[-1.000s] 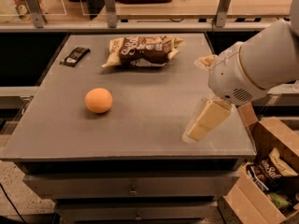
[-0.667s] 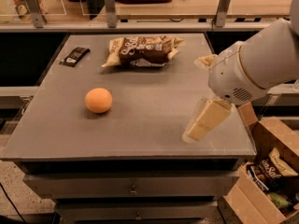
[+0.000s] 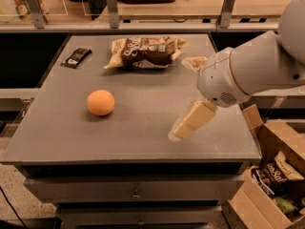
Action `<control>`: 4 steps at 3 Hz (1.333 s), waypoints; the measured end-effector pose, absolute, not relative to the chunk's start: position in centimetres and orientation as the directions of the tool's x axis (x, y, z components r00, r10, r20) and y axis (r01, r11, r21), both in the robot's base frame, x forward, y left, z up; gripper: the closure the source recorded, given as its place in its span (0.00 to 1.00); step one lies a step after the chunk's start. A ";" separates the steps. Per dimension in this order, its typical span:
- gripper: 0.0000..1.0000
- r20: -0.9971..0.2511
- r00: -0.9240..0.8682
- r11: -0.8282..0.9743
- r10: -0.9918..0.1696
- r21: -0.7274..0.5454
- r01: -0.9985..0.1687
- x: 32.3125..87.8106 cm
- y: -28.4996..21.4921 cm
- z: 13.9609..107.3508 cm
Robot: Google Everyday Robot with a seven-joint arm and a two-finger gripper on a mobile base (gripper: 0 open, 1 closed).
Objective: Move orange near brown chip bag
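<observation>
While the orange (image 3: 100, 102) rests on the left-centre of the grey table (image 3: 57, 137), the gripper (image 3: 182, 97) hangs over the table's right part, well apart from the fruit. The orange is a smooth, round ball with even, matte orange skin. It is paler on top where the light strikes it, and a soft shadow lies under its near side. It touches only the table. The bag (image 3: 145, 51) is brown with pale crimped ends and white lettering. It lies flat by the far edge, well apart from the orange and much wider than it. The gripper's two cream fingers are spread wide and pinch nothing. The near finger (image 3: 193, 120) slants down and to the left, its tip well above the table toward the near-right edge. The far finger (image 3: 194, 62) shows only as a short stub just right of the bag's right end, and whether it touches the bag cannot be told. The white arm (image 3: 257, 66) enters from the right and ends in a rounded wrist housing above the fingers. A small dark packet (image 3: 76, 57) lies near the far-left corner, left of the bag. To the right of the table and lower down, an open cardboard box (image 3: 269, 137) holds snack packets (image 3: 279, 168). Drawers (image 3: 136, 192) front the table's base.
</observation>
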State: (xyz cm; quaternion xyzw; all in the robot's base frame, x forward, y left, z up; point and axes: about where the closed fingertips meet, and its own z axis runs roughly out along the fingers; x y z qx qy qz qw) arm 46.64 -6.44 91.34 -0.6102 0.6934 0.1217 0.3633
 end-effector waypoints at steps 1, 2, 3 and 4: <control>0.00 -0.706 0.059 0.205 -0.706 -0.284 -0.937 48.7 -3.4 90.3; 0.00 -0.756 0.102 0.184 -0.647 -0.285 -0.941 50.3 -0.5 88.7; 0.00 -0.792 0.124 0.164 -0.598 -0.272 -0.948 51.5 2.0 87.4; 0.00 -0.829 0.133 0.131 -0.543 -0.240 -0.962 51.9 4.2 86.7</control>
